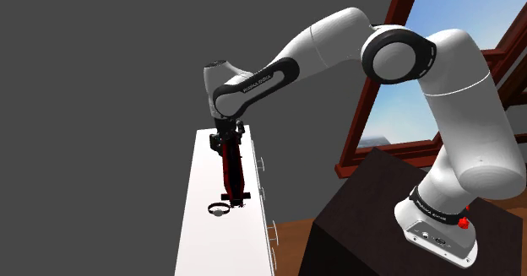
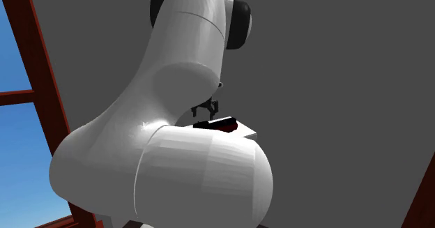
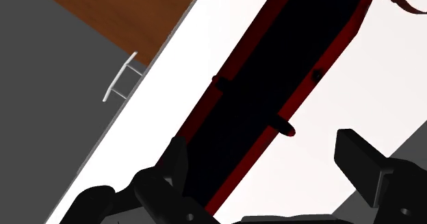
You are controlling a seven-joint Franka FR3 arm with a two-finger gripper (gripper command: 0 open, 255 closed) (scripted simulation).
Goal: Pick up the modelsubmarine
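Shoulder view: white arm (image 1: 338,38) reaching from dark stand (image 1: 363,207) at lower right up and over to the shoulder view's left, wrist bent down over a long, narrow white worktop (image 1: 196,224). On that worktop, lying lengthwise near its right edge in this view, model submarine (image 1: 233,177), black with red trim, small black ring-shaped part (image 1: 219,208) at its near end. Jaws down at the far end of the submarine, close over it. Small white handles (image 1: 272,228) along the worktop's side face. Wooden floor (image 1: 291,240) below, grey wall (image 1: 101,63) behind, red-brown window frame (image 1: 358,122) with blue sky at the shoulder view's right. Wrist view: jaws wide apart, clasping nothing. Submarine (image 3: 274,72) running diagonally across the white top, one of the fingers (image 3: 174,164) overlapping its edge, contact impossible to tell, other finger well clear of it over bare white surface. Small red-and-black nub (image 3: 287,129) sticking out of the submarine's side toward that clear finger. One white handle on the worktop's side, brown floor past it. Second exterior view: big white arm links close to the camera, covering most of the worktop. Sliver of submarine (image 2: 223,124) on a white worktop corner just past the arm, jaws hanging just beside it toward the second exterior view's left.
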